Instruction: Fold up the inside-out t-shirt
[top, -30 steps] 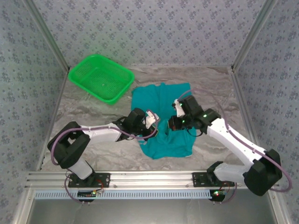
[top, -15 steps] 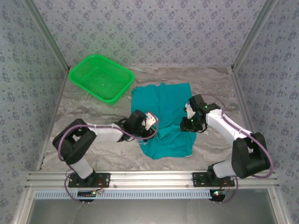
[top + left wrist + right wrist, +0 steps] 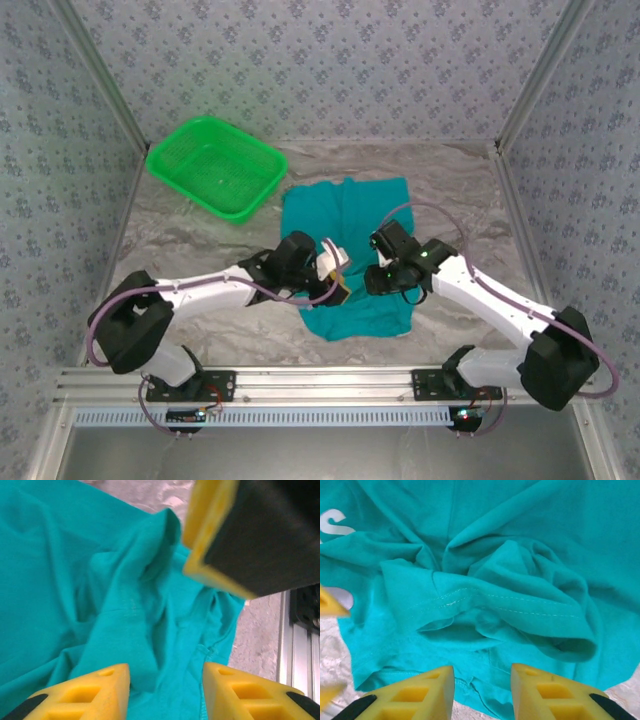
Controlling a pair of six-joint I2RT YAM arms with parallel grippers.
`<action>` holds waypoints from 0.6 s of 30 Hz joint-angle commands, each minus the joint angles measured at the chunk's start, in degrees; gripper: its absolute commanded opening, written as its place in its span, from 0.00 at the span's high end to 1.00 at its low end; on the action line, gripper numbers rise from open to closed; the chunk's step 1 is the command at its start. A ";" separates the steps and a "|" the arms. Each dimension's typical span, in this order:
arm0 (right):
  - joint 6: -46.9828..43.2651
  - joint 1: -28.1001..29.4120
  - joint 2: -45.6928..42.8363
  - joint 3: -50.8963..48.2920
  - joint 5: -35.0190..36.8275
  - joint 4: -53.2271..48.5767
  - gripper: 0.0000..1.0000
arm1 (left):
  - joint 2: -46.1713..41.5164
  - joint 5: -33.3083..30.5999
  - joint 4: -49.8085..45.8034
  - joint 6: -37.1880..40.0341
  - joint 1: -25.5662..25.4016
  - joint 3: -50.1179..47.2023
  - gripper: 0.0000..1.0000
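The t-shirt (image 3: 350, 250) lies in the middle of the worktop (image 3: 200, 240), its far half spread fairly flat and its near end bunched into a mound of folds. Both arms reach in over that mound. The left tool (image 3: 165, 672) has its fingers spread with only loose cloth beneath the gap, pinching nothing. The right tool (image 3: 482, 672) is likewise spread above a rolled hem (image 3: 485, 600), and a white letter (image 3: 335, 522) peeps out at the cloth's edge.

The step in hand looks like taking a fresh hold at the near end. To do it well, each tool should come down on the stitched hem rather than the soft middle of the heap, and the two should take it well apart from each other – close together as they are now, they would only lift a lump. Bite a clean edge, not a fistful of layers, then draw outward so the cloth goes flat before any fold is laid. The fingers of one tool sit very near the other's, so a clash is likely if both close at once.

Counted: one t-shirt, one green basket (image 3: 215, 165) at the far left – apart from the cloth – and two tools
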 commanded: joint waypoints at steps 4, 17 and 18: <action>5.57 0.03 4.50 -2.88 4.19 6.22 0.61 | 7.39 -4.32 -1.64 4.26 -2.08 3.82 0.55; 0.12 -5.53 8.16 -5.00 4.34 13.02 0.59 | 12.91 -13.66 2.27 -1.83 2.62 6.94 0.86; 0.48 -6.00 8.17 -5.59 4.48 13.51 0.59 | 12.49 -12.99 1.94 -1.89 2.92 6.98 0.89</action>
